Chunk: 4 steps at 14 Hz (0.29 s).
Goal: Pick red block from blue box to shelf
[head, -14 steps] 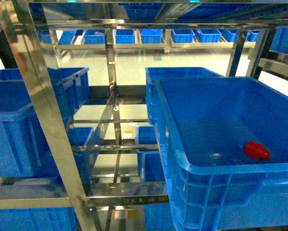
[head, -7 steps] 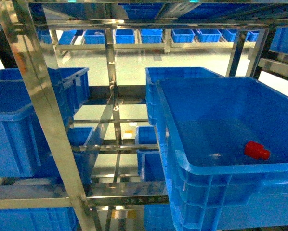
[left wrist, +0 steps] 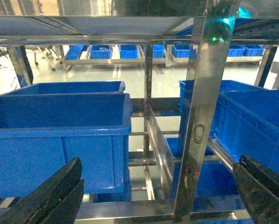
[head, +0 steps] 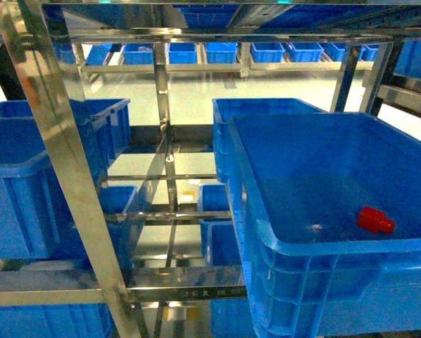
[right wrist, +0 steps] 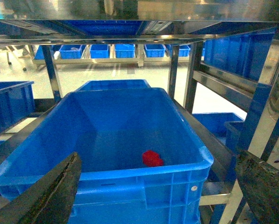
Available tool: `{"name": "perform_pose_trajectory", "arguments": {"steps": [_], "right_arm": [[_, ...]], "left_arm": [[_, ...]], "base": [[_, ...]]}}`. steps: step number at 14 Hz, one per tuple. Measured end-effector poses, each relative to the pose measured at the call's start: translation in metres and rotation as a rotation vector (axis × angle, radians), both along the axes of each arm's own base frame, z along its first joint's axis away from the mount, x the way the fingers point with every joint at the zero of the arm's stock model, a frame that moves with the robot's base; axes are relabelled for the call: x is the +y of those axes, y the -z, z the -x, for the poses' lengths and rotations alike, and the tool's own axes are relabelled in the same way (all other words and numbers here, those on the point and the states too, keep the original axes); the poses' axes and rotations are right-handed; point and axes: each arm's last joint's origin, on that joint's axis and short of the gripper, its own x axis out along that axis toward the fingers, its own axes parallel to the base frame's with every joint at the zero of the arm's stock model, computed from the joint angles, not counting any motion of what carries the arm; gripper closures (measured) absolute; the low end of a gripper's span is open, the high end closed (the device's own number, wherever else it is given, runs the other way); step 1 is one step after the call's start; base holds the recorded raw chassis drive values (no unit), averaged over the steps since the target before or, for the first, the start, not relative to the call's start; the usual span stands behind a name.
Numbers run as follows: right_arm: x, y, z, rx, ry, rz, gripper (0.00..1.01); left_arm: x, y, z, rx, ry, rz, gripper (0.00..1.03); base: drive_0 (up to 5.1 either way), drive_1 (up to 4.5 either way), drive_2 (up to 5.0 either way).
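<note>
- The red block (head: pixel 374 220) lies on the floor of a blue crate (head: pixel 316 246) on the shelf (head: pixel 70 176), near the crate's front right corner, touching no wall.
- From the right wrist, the red block (right wrist: pixel 152 158) sits just behind the crate's front wall.
- The right gripper (right wrist: pixel 158 186) has its jaws wide apart, holding nothing.
- The left gripper (left wrist: pixel 158 191) is likewise spread, facing a shelf post (left wrist: pixel 205 116) and another crate (left wrist: pixel 60 135).

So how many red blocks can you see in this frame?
1. The red block lies on the floor of the big blue crate on the shelf, near its front right corner. Other crates' interiors are mostly hidden, so more could exist.
</note>
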Motion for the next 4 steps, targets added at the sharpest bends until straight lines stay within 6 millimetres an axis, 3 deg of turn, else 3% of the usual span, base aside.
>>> {"name": "perform_pose_trajectory", "arguments": {"steps": [4], "right_arm": [[0.0000, 0.0000, 0.0000, 0.000, 0.000, 0.000, 0.03]], "left_arm": [[0.0000, 0.0000, 0.0000, 0.000, 0.000, 0.000, 0.05]], "base": [[0.0, 0.00, 0.0]]}}
